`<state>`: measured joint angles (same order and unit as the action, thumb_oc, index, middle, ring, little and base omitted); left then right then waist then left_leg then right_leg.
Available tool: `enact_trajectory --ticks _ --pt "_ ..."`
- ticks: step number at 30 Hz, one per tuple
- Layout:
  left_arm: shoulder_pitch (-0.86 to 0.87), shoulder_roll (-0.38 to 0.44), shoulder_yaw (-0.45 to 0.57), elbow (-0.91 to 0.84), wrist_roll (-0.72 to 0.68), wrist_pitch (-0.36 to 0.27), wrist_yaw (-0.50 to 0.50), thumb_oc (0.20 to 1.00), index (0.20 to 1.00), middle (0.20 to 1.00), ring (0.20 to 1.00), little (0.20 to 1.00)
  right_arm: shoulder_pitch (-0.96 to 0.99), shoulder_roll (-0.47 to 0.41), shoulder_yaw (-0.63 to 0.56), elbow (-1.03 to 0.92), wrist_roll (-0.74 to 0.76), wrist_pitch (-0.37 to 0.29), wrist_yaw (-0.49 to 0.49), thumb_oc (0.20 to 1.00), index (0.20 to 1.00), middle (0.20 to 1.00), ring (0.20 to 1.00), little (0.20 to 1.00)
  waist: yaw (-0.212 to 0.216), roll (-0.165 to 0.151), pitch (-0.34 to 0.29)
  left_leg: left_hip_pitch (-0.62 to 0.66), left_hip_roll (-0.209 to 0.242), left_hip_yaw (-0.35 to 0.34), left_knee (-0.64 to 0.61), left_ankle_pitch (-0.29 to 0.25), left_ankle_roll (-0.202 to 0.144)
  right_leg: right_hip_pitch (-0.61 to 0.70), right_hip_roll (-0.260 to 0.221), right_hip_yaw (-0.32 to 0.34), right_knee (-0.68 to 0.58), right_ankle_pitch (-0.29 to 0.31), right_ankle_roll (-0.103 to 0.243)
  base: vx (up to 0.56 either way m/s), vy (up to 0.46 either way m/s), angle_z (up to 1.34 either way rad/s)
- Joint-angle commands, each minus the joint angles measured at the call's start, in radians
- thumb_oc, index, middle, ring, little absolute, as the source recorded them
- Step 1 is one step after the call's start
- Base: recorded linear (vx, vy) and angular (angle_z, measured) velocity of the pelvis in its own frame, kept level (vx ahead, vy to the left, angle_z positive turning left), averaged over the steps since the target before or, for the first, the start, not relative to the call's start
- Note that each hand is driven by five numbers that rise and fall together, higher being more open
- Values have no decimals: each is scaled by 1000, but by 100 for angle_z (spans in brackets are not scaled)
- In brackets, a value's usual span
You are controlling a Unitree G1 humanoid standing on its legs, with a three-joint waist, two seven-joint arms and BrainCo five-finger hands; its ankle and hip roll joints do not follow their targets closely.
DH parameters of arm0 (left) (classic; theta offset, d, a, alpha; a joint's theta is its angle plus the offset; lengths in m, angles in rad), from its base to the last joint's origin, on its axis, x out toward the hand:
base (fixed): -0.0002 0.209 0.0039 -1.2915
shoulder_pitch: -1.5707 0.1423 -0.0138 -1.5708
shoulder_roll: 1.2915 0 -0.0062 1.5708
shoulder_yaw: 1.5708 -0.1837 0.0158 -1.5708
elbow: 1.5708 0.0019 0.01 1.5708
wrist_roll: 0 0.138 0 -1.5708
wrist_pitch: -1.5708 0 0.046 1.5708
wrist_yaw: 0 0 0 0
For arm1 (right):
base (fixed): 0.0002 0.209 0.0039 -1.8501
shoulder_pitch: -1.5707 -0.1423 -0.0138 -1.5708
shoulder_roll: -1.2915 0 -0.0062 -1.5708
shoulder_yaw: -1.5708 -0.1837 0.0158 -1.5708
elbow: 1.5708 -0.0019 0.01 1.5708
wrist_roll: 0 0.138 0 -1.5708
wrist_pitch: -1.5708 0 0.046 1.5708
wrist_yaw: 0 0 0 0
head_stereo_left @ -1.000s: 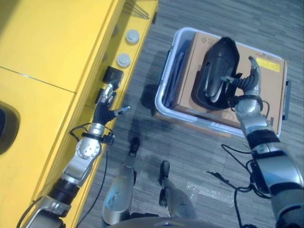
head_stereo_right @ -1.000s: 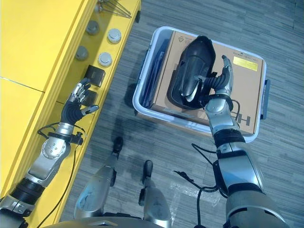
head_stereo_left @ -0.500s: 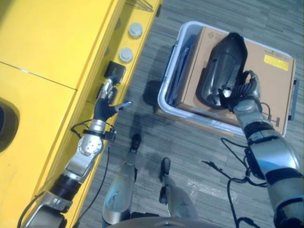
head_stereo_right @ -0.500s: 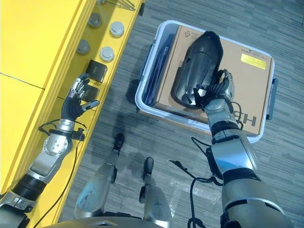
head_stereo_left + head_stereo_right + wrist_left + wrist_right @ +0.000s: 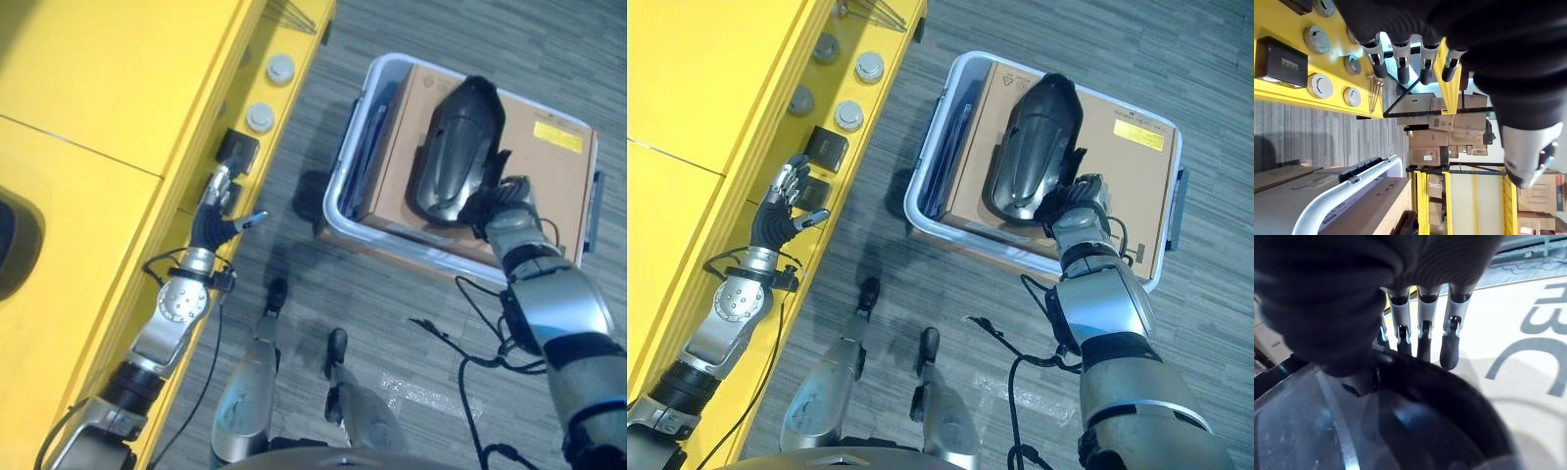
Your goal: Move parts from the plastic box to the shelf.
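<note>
Black moulded part point(image 5: 1032, 149), a glossy elongated shell, lies on a brown cardboard carton point(image 5: 1127, 171) inside the white plastic box point(image 5: 931, 147), which stands on another brown cardboard carton. Right hand point(image 5: 1080, 192) rests at the near end of the part; in the right wrist view its fingers point(image 5: 1422, 328) reach over the part's dark rim with tips bent down past the edge, but whether they clasp it cannot be told. Left hand point(image 5: 217, 211) is held at the front edge of the yellow shelf point(image 5: 98, 117), fingers loosely spread and holding nothing. A small black box point(image 5: 236, 152) sits on the shelf just beyond that hand, with round grey discs point(image 5: 261, 117) farther along and thin metal rods point(image 5: 294, 15) at the far end.
</note>
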<state>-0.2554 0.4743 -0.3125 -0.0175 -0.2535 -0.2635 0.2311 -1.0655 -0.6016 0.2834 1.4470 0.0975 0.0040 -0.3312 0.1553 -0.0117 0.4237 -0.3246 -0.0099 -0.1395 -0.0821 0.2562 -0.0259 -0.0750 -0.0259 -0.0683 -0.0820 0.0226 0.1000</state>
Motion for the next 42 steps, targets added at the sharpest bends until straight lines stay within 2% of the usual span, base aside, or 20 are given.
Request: enact_trajectory --ticks 1,3,7,9,11,13,16,21,28,29,32,38,42 --pt "5 0 48 -16 14 -38 -3 1000 1000 1000 1000 1000 71 -42 51 -71 34 -21 -23 200 200 200 200 200 -5 -8 -45 13 43 44 -3 -142 -42 -54 -34 21 -5 -40 28 -30 -13 1" --pt "5 -8 67 -10 31 -43 5 1000 1000 1000 1000 1000 172 -75 18 -253 -12 -54 -79 200 200 200 200 200 -18 -14 -60 25 44 46 -3 -149 -40 -42 -37 20 -5 -44 28 -39 -21 -1" --pt "18 -10 91 -1 55 -51 -7 1000 1000 1000 1000 1000 391 -136 -73 -610 -200 -55 -131 200 200 200 200 200 -44 -25 -96 55 47 49 -1 -165 -34 -10 -42 14 -5 -56 28 1 -8 0" --pt "20 0 96 2 69 -49 -25 1000 1000 1000 1000 1000 508 -159 -144 -730 -280 -56 -141 200 200 200 200 200 -56 -29 -122 79 46 49 0 -175 -31 16 -48 9 -4 -65 28 14 -11 2" --pt "19 4 97 4 75 -47 -35 1000 1000 1000 1000 1000 556 -170 -175 -775 -315 -59 -143 200 200 200 200 200 -63 -33 -136 94 46 50 1 -180 -29 32 -51 6 -3 -69 28 27 -14 4" --pt "12 10 87 27 88 -29 -74 1000 1000 1000 1000 1000 674 -199 -245 -882 -415 -64 -126 200 200 200 200 200 -83 -39 -182 139 48 59 6 -186 -25 71 -58 -1 5 -74 28 0 0 0" --pt "9 12 75 35 76 -9 -113 1000 1000 1000 1000 1000 720 -223 -271 -945 -484 -63 -105 200 200 200 200 200 -93 -42 -216 168 50 65 8 -195 -23 94 -61 0 9 -81 28 14 2 -2" --pt "18 -23 38 52 -43 62 -216 1000 1000 1000 1000 1000 805 -276 -329 -1148 -657 -67 -53 200 200 200 200 200 -114 -41 -299 242 56 86 19 -225 -14 148 -65 13 23 -101 24 38 -8 -22" --pt "23 -75 -41 79 -210 137 -286 1000 1000 1000 1000 1000 841 -270 -360 -1310 -756 -79 -44 200 200 200 200 200 -127 -37 -352 294 61 101 30 -246 -7 188 -64 24 27 -112 20 14 -21 -12" --pt "18 -87 -72 78 -296 169 -306 1000 1000 1000 1000 1000 846 -260 -359 -1357 -785 -83 -46 200 200 200 200 200 -132 -32 -365 303 62 103 29 -247 -7 195 -63 22 29 -114 19 6 -14 -3" --pt "4 -89 -118 74 -354 206 -315 1000 1000 1000 1000 1000 856 -252 -366 -1420 -826 -81 -59 200 200 200 200 200 -139 -27 -379 312 63 102 25 -246 -7 202 -63 18 31 -119 19 0 0 0" --pt "-29 -117 -176 131 -356 238 -302 1000 1000 1000 1000 1000 874 -206 -382 -1535 -822 -94 -66 200 200 200 200 200 -146 -24 -392 320 66 92 17 -239 -13 213 -58 4 44 -129 13 -6 -15 2" --pt "-47 -142 -212 142 -381 251 -291 1000 1000 1000 1000 1000 869 -161 -351 -1590 -791 -108 -56 200 200 200 200 200 -151 -20 -391 318 69 80 19 -235 -16 215 -55 -9 56 -137 9 -15 -18 9"
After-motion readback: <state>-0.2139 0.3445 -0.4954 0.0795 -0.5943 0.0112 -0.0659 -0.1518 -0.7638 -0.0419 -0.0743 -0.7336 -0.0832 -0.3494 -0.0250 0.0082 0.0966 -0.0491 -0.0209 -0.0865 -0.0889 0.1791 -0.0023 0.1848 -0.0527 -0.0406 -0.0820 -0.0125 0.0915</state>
